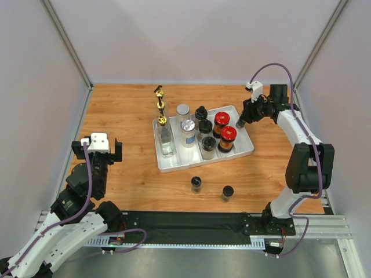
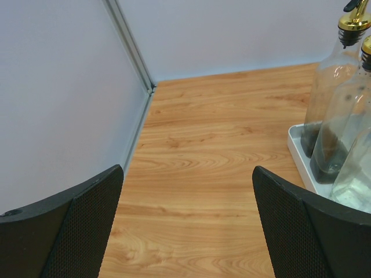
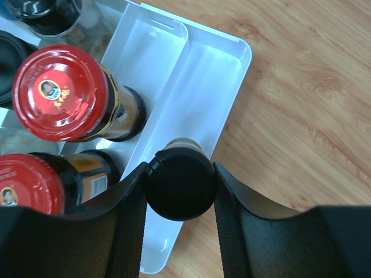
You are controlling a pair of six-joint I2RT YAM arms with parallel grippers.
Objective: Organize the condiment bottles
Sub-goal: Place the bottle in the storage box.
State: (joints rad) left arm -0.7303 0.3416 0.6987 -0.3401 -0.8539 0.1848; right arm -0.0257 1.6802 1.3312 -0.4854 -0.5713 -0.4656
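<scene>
Wooden bench (image 1: 116,116) carries a white tray (image 1: 174,168) of condiment bottles (image 1: 222,119). Right end effector (image 1: 240,123) clamps a black-capped spice jar (image 3: 179,184) over its rightmost compartment, perhaps not touching down; left end effector (image 2: 186,174) gapes wide, empty.

Hidden under its own black cap: body of the jar (image 3: 179,182) between the right fingers (image 3: 124,231). Clipped by the left edge and partly covered by a finger: lower red-lidded jar (image 3: 26,185). Too small to read: lid emblem (image 3: 47,90). Cropped at the right edge of the left wrist view: bottles (image 2: 333,98), tray (image 2: 298,145).
</scene>
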